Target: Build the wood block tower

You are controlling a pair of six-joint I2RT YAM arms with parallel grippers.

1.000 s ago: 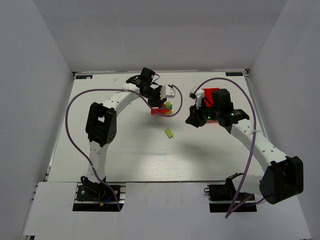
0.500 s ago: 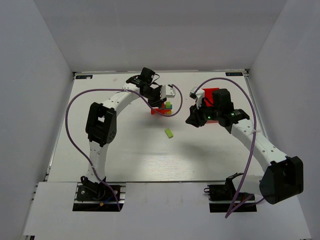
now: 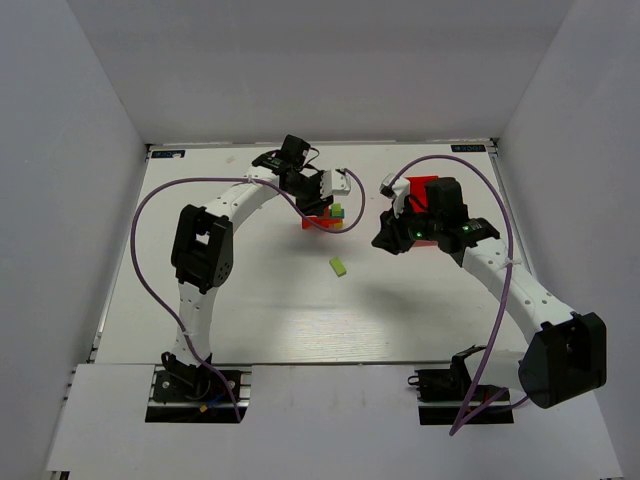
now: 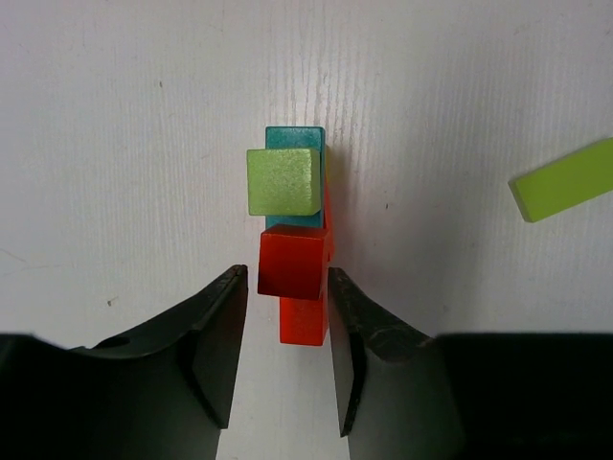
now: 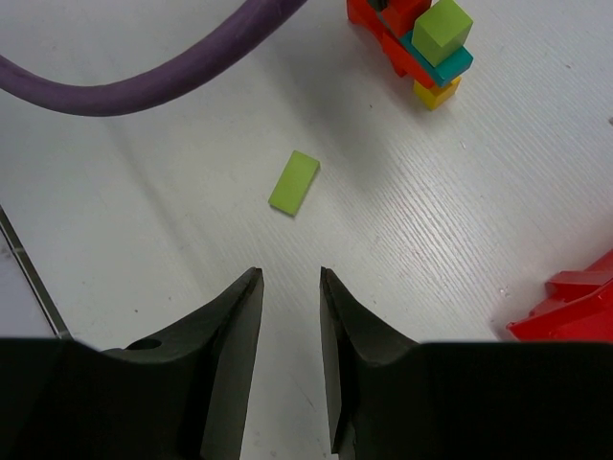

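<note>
Trouble, seen from above, centres on the tower [image 3: 324, 215], which stands far back on the counter [image 3: 220, 310]. A loose green bar [image 3: 339, 266] lies nearer the arm bases, and a red bin [image 3: 428, 187] sits to the right.

From the left wrist, the left claw [image 4: 284, 350] is spread apart and closely straddles the tower's red blocks [image 4: 292, 264], gripping nothing that we can see. A green cube [image 4: 283, 181] sits off-centre on a teal bar [image 4: 297, 139]. We judge that sideways drift or a squeeze could topple the stack.

From the right wrist, the right claw [image 5: 287, 355] is narrowly apart and empty, short of the green bar. The purple cable [image 5: 144, 81] hangs near the tower and could brush it.
</note>
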